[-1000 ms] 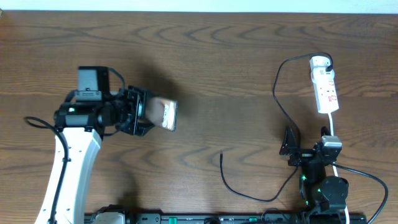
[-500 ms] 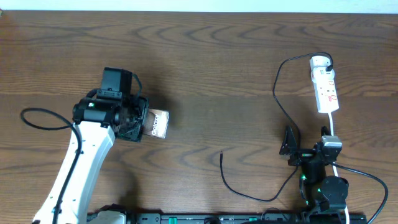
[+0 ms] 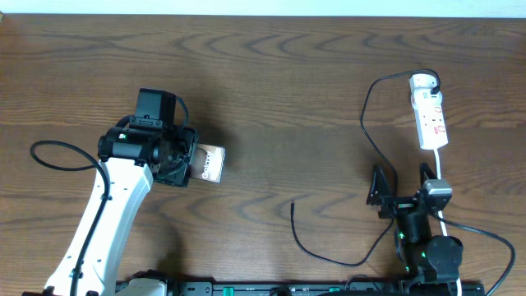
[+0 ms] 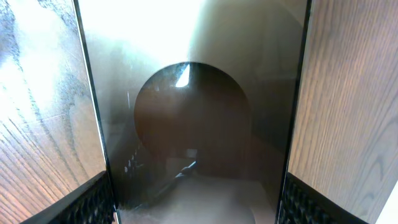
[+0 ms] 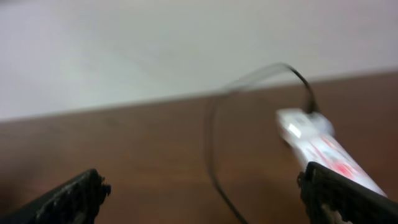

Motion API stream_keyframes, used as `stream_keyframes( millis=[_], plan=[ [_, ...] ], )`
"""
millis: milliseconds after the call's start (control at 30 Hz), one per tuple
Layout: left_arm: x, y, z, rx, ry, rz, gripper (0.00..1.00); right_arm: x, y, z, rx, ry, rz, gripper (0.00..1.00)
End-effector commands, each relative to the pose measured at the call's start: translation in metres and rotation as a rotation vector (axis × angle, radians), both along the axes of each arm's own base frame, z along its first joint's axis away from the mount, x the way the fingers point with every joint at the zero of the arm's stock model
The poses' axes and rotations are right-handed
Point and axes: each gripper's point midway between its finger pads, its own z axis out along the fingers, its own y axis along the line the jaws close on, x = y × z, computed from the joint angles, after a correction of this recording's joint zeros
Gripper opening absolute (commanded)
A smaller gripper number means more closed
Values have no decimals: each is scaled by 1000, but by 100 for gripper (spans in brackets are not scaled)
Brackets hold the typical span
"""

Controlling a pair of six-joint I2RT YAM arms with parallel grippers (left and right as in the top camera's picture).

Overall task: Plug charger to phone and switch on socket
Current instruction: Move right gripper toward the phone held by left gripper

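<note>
The bronze-brown phone [image 3: 210, 163] with white "Galaxy" lettering is held at one short end by my left gripper [image 3: 186, 161], left of centre. In the left wrist view the phone [image 4: 193, 112] with its dark circle fills the space between the fingers of that gripper [image 4: 196, 202]. The white socket [image 3: 429, 113] lies at the back right and also shows blurred in the right wrist view [image 5: 323, 146]. The thin black charger cable [image 3: 365, 123] runs from it and curls to a free tip [image 3: 292, 205]. My right gripper [image 3: 400, 182] is open and empty, just below the socket.
The socket's white cord [image 3: 440, 168] runs down past my right gripper. A thick black arm cable [image 3: 57, 156] loops left of my left arm. The table's far edge meets a pale wall [image 5: 186, 50].
My left arm has swung right and turned, bringing the phone lower and a little nearer the front. My right gripper has shifted slightly in place.
</note>
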Motion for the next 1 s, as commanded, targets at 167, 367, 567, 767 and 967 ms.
stream_keyframes(
  millis=[167,367,567,767,967],
  plan=[
    [0,-1,1,-7,-4,12,7,-14,64,54,120,20,395,99],
    [1,-1,1,-8,-7,13,7,15,119,69,189,374,774,99],
    [1,-2,1,-19,-1,44,7,59,168,68,379,589,1268,99],
    [0,-4,1,-53,16,97,7,108,208,-1,685,961,1266,97],
    [-2,-5,0,-83,42,191,7,84,273,-51,660,1103,1309,93]
  ],
)
